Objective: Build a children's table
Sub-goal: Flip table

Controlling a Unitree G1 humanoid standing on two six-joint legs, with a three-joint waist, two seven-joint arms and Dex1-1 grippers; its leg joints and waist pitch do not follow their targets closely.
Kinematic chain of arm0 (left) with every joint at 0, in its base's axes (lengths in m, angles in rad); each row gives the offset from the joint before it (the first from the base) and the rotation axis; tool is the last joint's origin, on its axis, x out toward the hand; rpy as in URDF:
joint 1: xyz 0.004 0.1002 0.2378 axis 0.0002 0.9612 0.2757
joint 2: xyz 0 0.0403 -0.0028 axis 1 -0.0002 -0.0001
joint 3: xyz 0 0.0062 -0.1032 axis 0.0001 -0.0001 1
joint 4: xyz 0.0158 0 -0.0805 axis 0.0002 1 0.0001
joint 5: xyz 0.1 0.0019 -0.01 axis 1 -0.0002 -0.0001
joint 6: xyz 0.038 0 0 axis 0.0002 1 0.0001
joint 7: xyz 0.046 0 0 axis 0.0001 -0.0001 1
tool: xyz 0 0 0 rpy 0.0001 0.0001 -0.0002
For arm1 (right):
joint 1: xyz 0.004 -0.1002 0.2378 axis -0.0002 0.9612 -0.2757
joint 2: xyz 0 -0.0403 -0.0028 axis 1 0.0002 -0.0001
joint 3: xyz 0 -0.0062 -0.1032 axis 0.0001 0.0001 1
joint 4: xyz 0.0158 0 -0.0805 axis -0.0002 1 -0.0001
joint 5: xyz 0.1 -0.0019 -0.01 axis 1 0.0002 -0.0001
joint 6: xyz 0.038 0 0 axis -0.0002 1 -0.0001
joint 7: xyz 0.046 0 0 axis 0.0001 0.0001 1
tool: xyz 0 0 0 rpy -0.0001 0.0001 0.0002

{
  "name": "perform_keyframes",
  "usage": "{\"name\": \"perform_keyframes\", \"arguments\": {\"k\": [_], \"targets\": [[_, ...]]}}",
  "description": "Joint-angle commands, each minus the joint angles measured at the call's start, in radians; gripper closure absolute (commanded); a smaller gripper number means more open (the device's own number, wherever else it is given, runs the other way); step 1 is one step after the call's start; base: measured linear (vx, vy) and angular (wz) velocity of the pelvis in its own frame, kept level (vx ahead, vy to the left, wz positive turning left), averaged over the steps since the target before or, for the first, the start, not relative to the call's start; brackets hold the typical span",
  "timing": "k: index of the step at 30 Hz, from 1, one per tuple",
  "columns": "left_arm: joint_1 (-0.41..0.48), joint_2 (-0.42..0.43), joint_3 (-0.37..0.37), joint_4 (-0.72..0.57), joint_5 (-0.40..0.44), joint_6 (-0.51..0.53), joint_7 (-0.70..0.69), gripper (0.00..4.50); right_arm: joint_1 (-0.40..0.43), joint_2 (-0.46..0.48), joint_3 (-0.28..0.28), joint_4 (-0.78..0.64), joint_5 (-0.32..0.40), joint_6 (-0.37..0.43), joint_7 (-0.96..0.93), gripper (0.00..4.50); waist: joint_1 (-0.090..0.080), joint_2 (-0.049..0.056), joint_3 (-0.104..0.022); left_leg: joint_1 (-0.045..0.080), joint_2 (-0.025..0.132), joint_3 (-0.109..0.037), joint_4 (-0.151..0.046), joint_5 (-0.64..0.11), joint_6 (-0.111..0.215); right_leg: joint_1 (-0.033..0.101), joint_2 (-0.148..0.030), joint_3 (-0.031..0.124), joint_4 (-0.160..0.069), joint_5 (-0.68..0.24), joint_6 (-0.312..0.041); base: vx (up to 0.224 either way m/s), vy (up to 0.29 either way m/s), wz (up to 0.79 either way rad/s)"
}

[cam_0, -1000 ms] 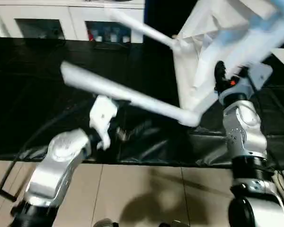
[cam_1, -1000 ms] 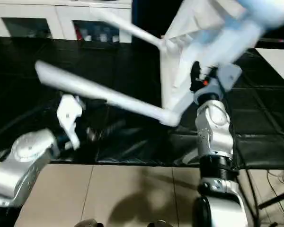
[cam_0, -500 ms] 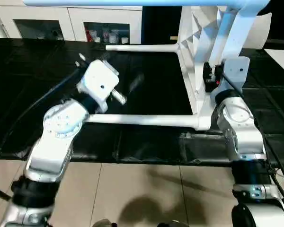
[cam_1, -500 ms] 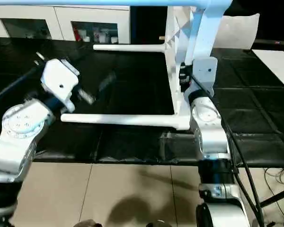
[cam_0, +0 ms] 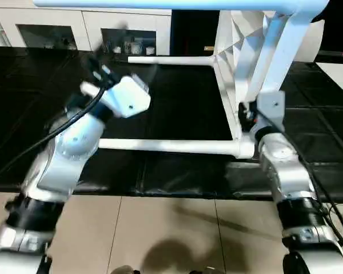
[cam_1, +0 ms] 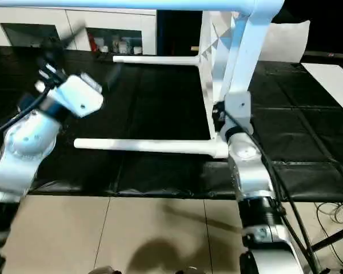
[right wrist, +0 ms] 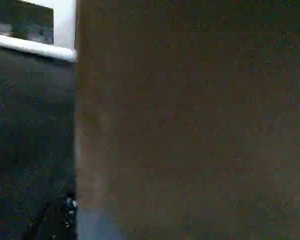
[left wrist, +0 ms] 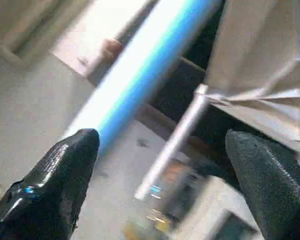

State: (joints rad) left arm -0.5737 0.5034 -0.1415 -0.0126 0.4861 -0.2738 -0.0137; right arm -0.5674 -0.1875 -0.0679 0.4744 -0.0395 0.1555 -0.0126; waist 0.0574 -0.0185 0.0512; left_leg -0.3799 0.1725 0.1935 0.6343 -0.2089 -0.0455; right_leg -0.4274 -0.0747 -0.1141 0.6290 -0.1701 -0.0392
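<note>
The children's table (cam_0: 240, 74) stands tipped on its side on the black mat (cam_0: 177, 108), its top on edge with the ribbed underside facing the robot's left. I can count 3 legs plugged in: the near lower leg (cam_0: 171, 146) and the far lower leg (cam_0: 168, 59) run level, long axes pointing left away from the top, and an upper leg (cam_0: 160, 4) crosses overhead the same way. A fourth I cannot make out.

It looks like light, stiff, smooth plastic, so it would tip or slide easily; the long legs give leverage on their sockets, so I would hold it at the top's edge or close to a socket, not out at a leg tip.

The right gripper (cam_0: 247, 114) sits against the lower edge of the top, beside the near leg's socket; whether it grips I cannot tell. The left gripper (left wrist: 160, 150) is spread wide and empty, raised left of the top between the 2 lower legs.
</note>
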Motion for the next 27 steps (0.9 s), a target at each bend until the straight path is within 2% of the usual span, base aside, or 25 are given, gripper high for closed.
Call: {"name": "perform_keyframes", "arguments": {"k": [1,2,3,4,8,9,13,18,20,22,27], "targets": [[-0.033,0.011,0.008,0.011,0.052,-0.049,0.063,0.00,-0.028,-0.016,-0.014,0.046,-0.007,-0.014,-0.011,1.72,-0.004,0.002,-0.072,0.012,0.053,-0.033,-0.074,-0.156,0.003,0.066,-0.075,0.069,-0.081,-0.240,-0.109,0.000,0.000,0.00],[-0.037,0.012,0.009,0.014,0.061,-0.054,0.073,0.00,-0.030,-0.015,-0.014,0.049,-0.007,-0.016,-0.011,1.91,-0.003,0.005,-0.072,0.012,0.053,-0.033,-0.073,-0.151,0.004,0.065,-0.075,0.070,-0.078,-0.231,-0.115,0.000,0.000,0.00],[-0.042,0.013,0.009,0.018,0.071,-0.060,0.083,0.00,-0.032,-0.014,-0.015,0.053,-0.007,-0.017,-0.011,2.07,-0.005,0.000,-0.071,0.010,0.054,-0.033,-0.074,-0.152,0.005,0.066,-0.075,0.069,-0.078,-0.233,-0.115,0.000,0.000,0.00],[-0.054,0.016,0.008,0.031,0.096,-0.068,0.107,0.00,-0.036,-0.009,-0.015,0.060,-0.004,-0.024,-0.009,2.15,-0.003,0.002,-0.071,0.010,0.054,-0.033,-0.073,-0.153,0.005,0.066,-0.077,0.069,-0.078,-0.240,-0.114,0.000,0.000,0.00],[-0.082,0.024,0.000,0.070,0.139,-0.102,0.154,0.00,-0.045,-0.003,-0.007,0.087,-0.002,-0.051,-0.002,2.38,-0.002,-0.001,-0.071,0.010,0.053,-0.033,-0.072,-0.157,0.009,0.064,-0.078,0.069,-0.081,-0.266,-0.107,0.000,0.000,0.00],[-0.097,0.029,-0.005,0.091,0.164,-0.133,0.182,0.00,-0.052,-0.001,-0.003,0.105,-0.004,-0.067,-0.003,2.38,-0.002,0.000,-0.072,0.010,0.052,-0.033,-0.072,-0.159,0.010,0.062,-0.078,0.068,-0.082,-0.269,-0.106,0.000,0.000,0.00],[-0.136,0.033,-0.019,0.151,0.190,-0.144,0.200,0.00,-0.061,-0.002,0.001,0.113,-0.007,-0.080,0.000,2.45,-0.002,-0.001,-0.071,0.011,0.052,-0.032,-0.071,-0.160,0.011,0.060,-0.079,0.068,-0.081,-0.269,-0.111,0.000,0.000,0.00],[-0.199,0.018,-0.016,0.223,0.191,-0.120,0.213,0.00,-0.062,-0.009,0.003,0.102,-0.008,-0.085,0.003,2.46,-0.003,0.002,-0.073,0.011,0.051,-0.033,-0.071,-0.160,0.009,0.061,-0.079,0.068,-0.081,-0.265,-0.109,0.000,0.000,0.00],[-0.230,0.005,-0.015,0.270,0.184,-0.125,0.217,0.00,-0.065,-0.016,0.007,0.106,-0.016,-0.098,0.000,2.46,-0.001,0.009,-0.074,0.010,0.052,-0.034,-0.070,-0.150,0.009,0.062,-0.079,0.068,-0.078,-0.238,-0.120,0.000,0.000,0.00],[-0.251,-0.008,-0.010,0.306,0.177,-0.135,0.230,0.29,-0.065,-0.021,0.012,0.103,-0.021,-0.105,0.004,2.46,-0.001,0.006,-0.077,0.008,0.050,-0.033,-0.069,-0.136,0.014,0.064,-0.078,0.069,-0.075,-0.207,-0.128,0.000,0.000,0.00],[-0.297,-0.024,-0.008,0.360,0.147,-0.137,0.221,0.61,-0.059,-0.040,0.022,0.077,-0.039,-0.100,0.009,2.46,0.002,0.004,-0.080,0.003,0.049,-0.032,-0.065,-0.108,0.033,0.066,-0.079,0.068,-0.070,-0.167,-0.143,0.000,0.000,0.00]]}}
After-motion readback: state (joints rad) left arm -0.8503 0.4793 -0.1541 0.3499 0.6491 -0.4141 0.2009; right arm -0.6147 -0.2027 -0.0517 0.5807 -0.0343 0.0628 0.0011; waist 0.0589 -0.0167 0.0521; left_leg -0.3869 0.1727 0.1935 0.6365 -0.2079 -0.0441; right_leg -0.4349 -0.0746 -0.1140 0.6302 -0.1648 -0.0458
